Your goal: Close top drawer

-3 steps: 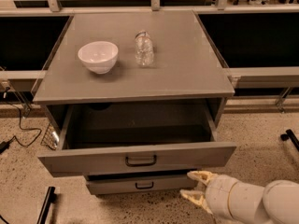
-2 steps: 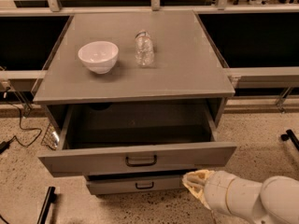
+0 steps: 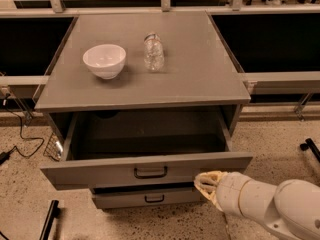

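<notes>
Tool (image 3: 201, 182) reaches in at a downward slant, near the open top drawer (image 3: 90, 173) front.

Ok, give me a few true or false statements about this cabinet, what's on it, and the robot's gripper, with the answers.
1. The top drawer is pulled out. True.
2. The bowl sits inside the top drawer. False: it rests on the cabinet top.
3. The gripper is low at the top drawer's front, to the right of its handle. True.
4. The bottle is on the floor. False: it is on the cabinet top, beside the bowl.
</notes>
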`<state>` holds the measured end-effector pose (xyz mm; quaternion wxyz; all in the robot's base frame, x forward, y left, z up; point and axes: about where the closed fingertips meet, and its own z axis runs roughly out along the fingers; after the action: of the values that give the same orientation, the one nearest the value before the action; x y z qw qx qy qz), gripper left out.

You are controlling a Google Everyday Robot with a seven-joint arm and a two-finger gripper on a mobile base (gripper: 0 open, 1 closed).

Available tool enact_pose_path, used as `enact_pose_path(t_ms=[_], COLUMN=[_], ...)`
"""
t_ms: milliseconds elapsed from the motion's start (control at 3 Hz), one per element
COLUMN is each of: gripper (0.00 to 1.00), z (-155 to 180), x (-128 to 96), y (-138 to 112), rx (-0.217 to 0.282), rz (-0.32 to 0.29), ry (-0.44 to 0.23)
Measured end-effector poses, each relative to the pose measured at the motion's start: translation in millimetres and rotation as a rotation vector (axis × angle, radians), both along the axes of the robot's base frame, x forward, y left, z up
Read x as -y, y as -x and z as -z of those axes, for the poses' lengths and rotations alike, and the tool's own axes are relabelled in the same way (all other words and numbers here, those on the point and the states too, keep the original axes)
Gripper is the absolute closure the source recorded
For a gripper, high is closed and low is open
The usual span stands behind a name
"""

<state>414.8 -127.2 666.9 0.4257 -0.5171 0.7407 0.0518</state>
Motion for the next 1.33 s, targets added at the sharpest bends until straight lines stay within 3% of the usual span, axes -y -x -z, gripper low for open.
enact_pose_path(t_ms=[1333], gripper=[1.00], z=[15], x=[-22], y=[-46], rx=[0.073], rz=[-0.002], ry=[-0.028])
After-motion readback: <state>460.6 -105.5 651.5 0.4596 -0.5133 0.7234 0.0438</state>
